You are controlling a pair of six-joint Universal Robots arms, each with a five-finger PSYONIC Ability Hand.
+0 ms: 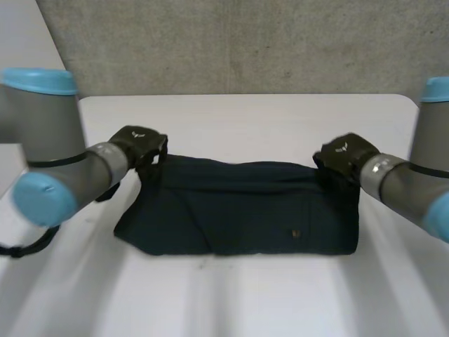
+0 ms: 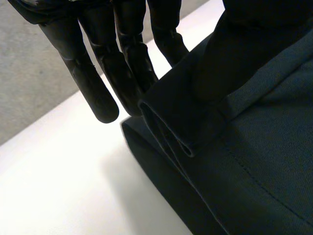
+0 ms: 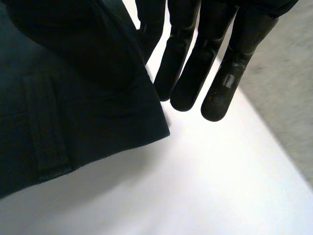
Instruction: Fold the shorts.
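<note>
Pinching the far left corner of the dark shorts (image 1: pixel 238 207), the left hand (image 1: pixel 140 144) mirrors the right hand (image 1: pixel 345 156), which pinches their far right corner, while the shorts hang from the hands over mid-table (image 1: pixel 280 116), long axis running side to side.

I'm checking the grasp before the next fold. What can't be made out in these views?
Head view: fingers of the left hand and right hand, hidden behind the hands' own backs.
Head view: the small mark on the shorts, too small to read.
Wrist views: most of the shorts, cut off by the picture edges.
</note>
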